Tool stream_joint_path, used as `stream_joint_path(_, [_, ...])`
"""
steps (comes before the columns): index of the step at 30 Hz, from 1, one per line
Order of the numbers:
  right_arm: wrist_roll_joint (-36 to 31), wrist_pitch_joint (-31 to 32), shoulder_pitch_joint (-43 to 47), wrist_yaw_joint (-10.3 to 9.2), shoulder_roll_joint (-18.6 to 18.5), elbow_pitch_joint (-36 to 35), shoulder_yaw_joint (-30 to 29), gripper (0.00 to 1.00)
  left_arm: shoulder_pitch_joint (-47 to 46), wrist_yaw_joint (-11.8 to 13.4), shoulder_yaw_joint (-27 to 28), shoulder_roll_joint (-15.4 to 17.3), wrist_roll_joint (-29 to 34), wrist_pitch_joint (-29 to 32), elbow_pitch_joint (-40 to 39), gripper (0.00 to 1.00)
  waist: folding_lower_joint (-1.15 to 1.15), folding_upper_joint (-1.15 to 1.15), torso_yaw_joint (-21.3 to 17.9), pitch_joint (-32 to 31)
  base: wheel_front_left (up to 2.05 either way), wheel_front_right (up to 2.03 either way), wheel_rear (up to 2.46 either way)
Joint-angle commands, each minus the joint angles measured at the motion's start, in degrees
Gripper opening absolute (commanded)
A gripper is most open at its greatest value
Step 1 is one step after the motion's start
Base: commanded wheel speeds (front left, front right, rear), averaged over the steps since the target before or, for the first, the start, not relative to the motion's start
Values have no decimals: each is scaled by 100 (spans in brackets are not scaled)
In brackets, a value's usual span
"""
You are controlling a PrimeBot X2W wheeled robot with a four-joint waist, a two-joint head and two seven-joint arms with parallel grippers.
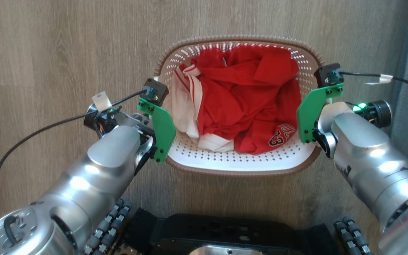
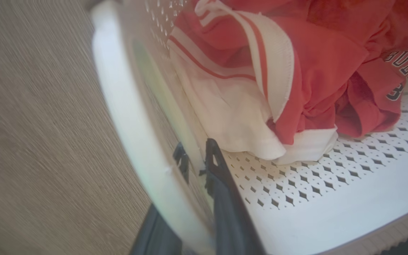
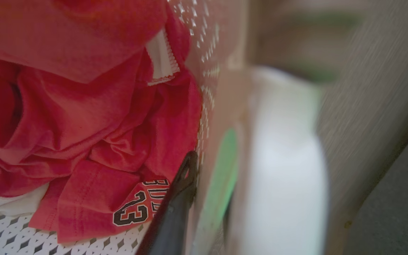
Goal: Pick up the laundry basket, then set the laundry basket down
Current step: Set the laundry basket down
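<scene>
The laundry basket [image 1: 239,166] sat on the wood-grain floor [image 1: 48,53] directly ahead of the robot's dark base [image 1: 225,226], between the two silver arms, one arm at each short end. Whether the basket was clear of the floor could not be told.

Inside lay a heap of red clothes [image 1: 250,92] with a white, red-striped garment [image 1: 186,102] bunched toward the robot's left; a red piece near the front bore the number 23 [image 1: 276,141].

In the left wrist view, the left gripper [image 2: 197,161] straddled the basket's left wall. One dark finger was inside against the perforated plastic and the other showed through it from outside. The jaws were drawn narrow with the wall pinched between them, beside the white handle [image 2: 126,106].

The right gripper [image 3: 209,193] stood the same way at the opposite end. Its inner finger [image 3: 184,180] pressed the wall next to the red cloth, its outer finger a dark blur behind the pale handle [image 3: 282,159], and the jaws were narrow on the plastic.

Green brackets [image 1: 163,127] carried the wrist cameras above the brown rim [image 1: 239,38].
</scene>
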Motion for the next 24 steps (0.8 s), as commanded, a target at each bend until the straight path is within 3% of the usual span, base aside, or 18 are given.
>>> stream_joint_path(1, [-217,-96,165,48,241,-139,140,0,-21,-76,-129,-82,77,-73,-277,0,0,0,12,29,0,0,0])
stream_joint_path(8, [-284,3,161,48,149,-119,-9,0,-125,-12,-140,-83,181,-158,-322,0,0,0,58,122,0,0,0])
stream_joint_path(9, [-304,37,170,48,124,-118,-32,5,-129,32,-140,-83,158,-155,-313,0,0,0,60,127,0,0,0])
stream_joint_path(10, [-329,54,175,48,108,-118,-55,37,-144,98,-141,-83,156,-181,-308,8,0,0,59,132,0,0,0])
stream_joint_path(11, [-347,74,184,48,100,-117,-85,65,-160,165,-141,-83,169,-227,-304,42,0,0,57,135,0,0,0])
stream_joint_path(12, [-349,101,199,48,100,-117,-128,100,-168,225,-142,-83,174,-269,-294,91,0,0,54,133,0,0,0])
stream_joint_path(13, [-355,133,212,48,102,-117,-168,100,-162,257,-142,-83,158,-267,-280,100,0,0,51,129,0,0,0])
stream_joint_path(24, [-721,220,295,48,94,-116,-448,100,-44,269,-144,-83,185,-47,-144,100,0,0,36,-34,0,0,0])
